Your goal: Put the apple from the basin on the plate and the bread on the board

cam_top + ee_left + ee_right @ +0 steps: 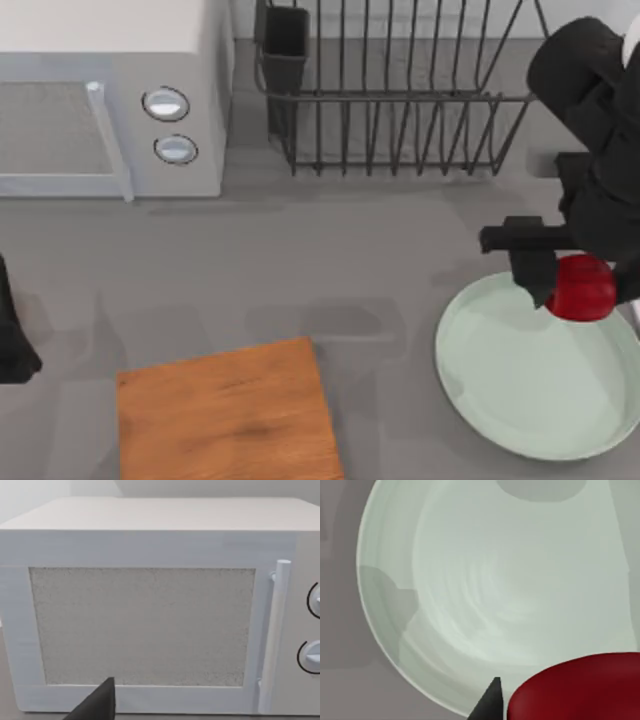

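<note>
My right gripper (581, 286) is shut on the glossy red apple (586, 292) and holds it over the far right part of the pale mint-green plate (520, 395). In the right wrist view the apple (580, 690) hangs above the plate's bowl (485, 580), with one dark fingertip (490, 702) beside it. The wooden board (225, 415) lies bare at the front, left of the plate. The bread and the basin are out of view. My left arm (10, 340) is parked at the table's left edge.
A white microwave (110, 100) stands at the back left, and the left wrist view faces its door (145, 625). A black wire dish rack (400, 90) stands at the back, right of the microwave. Grey tabletop (330, 260) runs between them and the board.
</note>
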Robot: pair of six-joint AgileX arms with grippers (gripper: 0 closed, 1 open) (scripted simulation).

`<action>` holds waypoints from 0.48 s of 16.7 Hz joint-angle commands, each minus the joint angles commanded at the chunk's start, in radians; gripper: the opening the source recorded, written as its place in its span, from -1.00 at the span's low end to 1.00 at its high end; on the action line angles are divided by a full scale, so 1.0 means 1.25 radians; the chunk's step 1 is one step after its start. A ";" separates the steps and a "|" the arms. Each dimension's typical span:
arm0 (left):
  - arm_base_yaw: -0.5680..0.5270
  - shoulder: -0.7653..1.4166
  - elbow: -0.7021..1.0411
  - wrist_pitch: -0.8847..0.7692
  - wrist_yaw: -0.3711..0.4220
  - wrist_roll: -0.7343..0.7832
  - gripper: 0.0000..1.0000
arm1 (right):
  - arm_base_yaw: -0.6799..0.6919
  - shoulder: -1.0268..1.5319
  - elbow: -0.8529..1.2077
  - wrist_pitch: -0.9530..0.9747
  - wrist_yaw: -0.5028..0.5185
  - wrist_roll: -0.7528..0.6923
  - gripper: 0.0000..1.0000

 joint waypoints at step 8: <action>0.000 0.000 0.000 0.000 0.000 0.000 1.00 | 0.000 0.000 0.000 0.000 0.000 0.000 1.00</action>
